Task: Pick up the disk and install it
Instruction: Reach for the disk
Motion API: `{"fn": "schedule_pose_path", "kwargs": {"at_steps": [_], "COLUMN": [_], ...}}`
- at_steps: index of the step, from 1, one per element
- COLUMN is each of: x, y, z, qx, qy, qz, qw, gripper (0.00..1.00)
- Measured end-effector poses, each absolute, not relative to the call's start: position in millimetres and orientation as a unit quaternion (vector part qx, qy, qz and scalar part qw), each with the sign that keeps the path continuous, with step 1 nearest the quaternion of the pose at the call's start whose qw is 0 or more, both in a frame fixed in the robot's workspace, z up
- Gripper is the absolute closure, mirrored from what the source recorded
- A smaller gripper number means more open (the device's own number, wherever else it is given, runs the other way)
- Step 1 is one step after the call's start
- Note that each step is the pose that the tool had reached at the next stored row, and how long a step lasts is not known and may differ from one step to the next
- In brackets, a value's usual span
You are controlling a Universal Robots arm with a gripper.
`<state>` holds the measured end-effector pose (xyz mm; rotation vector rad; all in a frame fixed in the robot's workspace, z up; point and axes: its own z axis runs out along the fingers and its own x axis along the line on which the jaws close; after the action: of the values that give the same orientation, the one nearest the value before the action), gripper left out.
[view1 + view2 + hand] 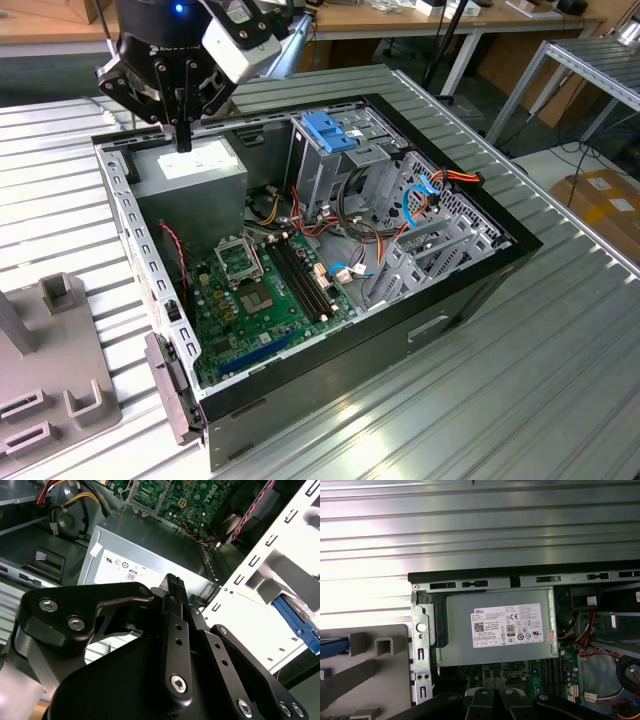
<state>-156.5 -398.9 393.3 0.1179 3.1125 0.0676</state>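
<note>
From where I stand, the gripper (183,138) hangs clenched on nothing, its fingers pressed together just above the power supply (195,175) in the corner of the open computer case (300,390). The disk (331,647) is outside the case. In both wrist views a strip of its blue bracket shows, seemingly resting in the grey holder (60,390) beside the case's perforated side wall. I'd judge the disk stiff and dense, with slick metal faces, and easily hurt by a knock. The safest grip looks to be across its two long bracketed edges, keeping off the label face. The case itself holds the power supply, a green motherboard (265,290), a blue-topped drive cage (335,140) and a tangle of cables (350,215). I can't tell whether the cage's bay is free.
</note>
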Motion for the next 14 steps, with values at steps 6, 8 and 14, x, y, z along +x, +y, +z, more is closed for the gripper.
{"fn": "schedule_pose_path", "kwargs": {"at_steps": [6,8,14], "x": [-160.0,-161.3,-165.1], "y": [-398.9,-398.9,-398.9], "z": [393.3,393.3,393.3], "qx": [0.038,0.038,0.038], "qy": [0.999,0.999,0.999], "qz": [0.022,0.022,0.022], "qw": [0.013,0.013,0.013], "gripper": [0.89,0.89,0.89]}}
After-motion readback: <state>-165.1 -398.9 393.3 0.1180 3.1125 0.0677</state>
